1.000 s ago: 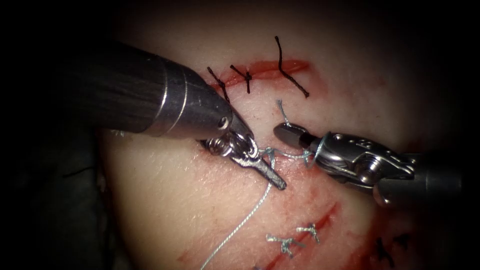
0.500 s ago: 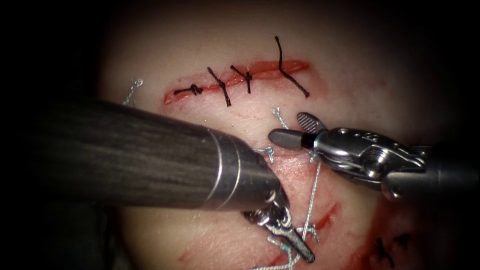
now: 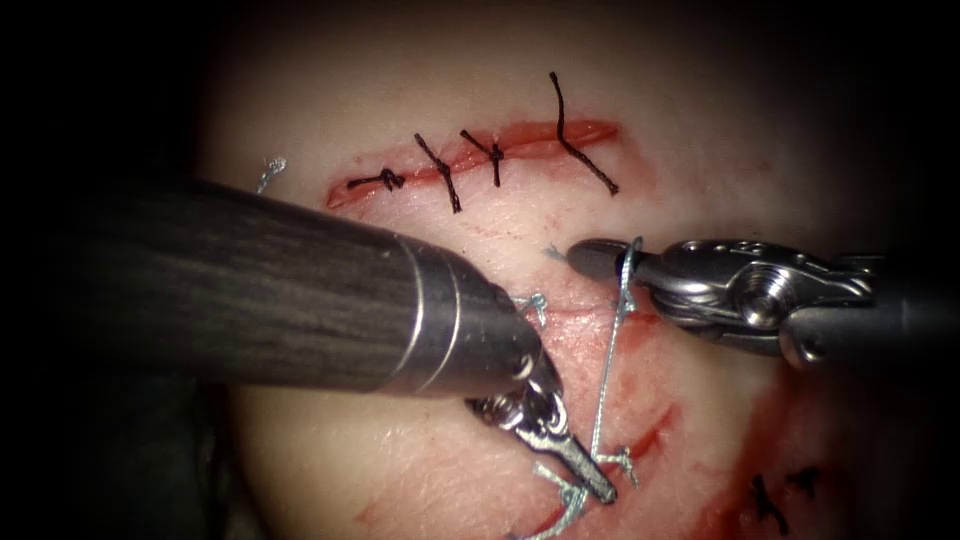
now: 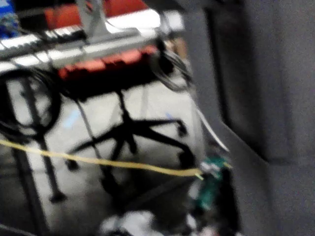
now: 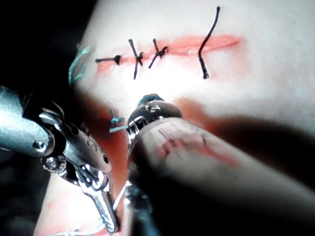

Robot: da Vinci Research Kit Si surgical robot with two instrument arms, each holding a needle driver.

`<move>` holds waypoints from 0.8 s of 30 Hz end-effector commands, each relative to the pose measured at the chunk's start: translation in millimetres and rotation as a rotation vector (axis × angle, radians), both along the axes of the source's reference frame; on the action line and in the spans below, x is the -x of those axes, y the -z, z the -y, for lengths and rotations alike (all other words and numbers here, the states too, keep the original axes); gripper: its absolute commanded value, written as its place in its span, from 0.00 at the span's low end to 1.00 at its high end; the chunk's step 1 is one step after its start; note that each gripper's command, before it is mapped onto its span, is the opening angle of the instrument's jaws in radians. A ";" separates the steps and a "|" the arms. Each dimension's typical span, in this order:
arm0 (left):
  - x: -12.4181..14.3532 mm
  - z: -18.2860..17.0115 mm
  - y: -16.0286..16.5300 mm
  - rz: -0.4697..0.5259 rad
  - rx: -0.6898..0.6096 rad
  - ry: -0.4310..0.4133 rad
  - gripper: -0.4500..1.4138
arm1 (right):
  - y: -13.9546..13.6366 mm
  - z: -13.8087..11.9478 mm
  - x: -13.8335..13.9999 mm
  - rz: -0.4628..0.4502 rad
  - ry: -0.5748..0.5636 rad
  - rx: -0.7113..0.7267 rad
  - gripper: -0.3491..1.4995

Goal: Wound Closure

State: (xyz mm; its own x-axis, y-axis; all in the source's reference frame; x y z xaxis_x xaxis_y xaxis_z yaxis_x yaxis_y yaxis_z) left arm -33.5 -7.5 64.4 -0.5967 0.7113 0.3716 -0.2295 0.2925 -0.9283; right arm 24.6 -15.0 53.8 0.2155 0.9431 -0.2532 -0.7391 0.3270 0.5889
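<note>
On the tissue (image 3: 700, 130), my left tool (image 3: 598, 487) points down and right near the lower cut, jaws shut on the pale blue thread (image 3: 610, 370). The thread rises from there and crosses over my right tool (image 3: 585, 257), which comes in level from the right above the middle cut (image 3: 590, 315). Its jaws look shut on the thread's short end (image 3: 551, 251), which pokes out at the tip. A blue knot (image 3: 535, 303) sits at the middle cut beside the left shaft. The right wrist view has the right tool's tip (image 5: 147, 109), the left tool (image 5: 101, 204) and the knot (image 5: 115, 123).
The upper cut (image 3: 520, 135) carries several black stitches (image 3: 495, 155), also seen as black stitches (image 5: 138, 56) in the right wrist view. Blue knots with cut ends (image 3: 620, 462) lie on the lower cut. Black thread ends (image 3: 765, 495) sit at lower right. The left shaft (image 3: 300, 300) covers a band across the tissue's left half.
My left tool swung from the middle cut down to the lower cut, drawing the thread taut. My right tool's jaws opened, then shut on the short end, and the thread now lies across them.
</note>
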 end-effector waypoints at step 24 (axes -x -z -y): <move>-6.8 -7.1 -3.6 -0.140 0.105 0.100 0.00 | 1.8 -1.9 3.5 -0.062 -0.177 0.070 0.00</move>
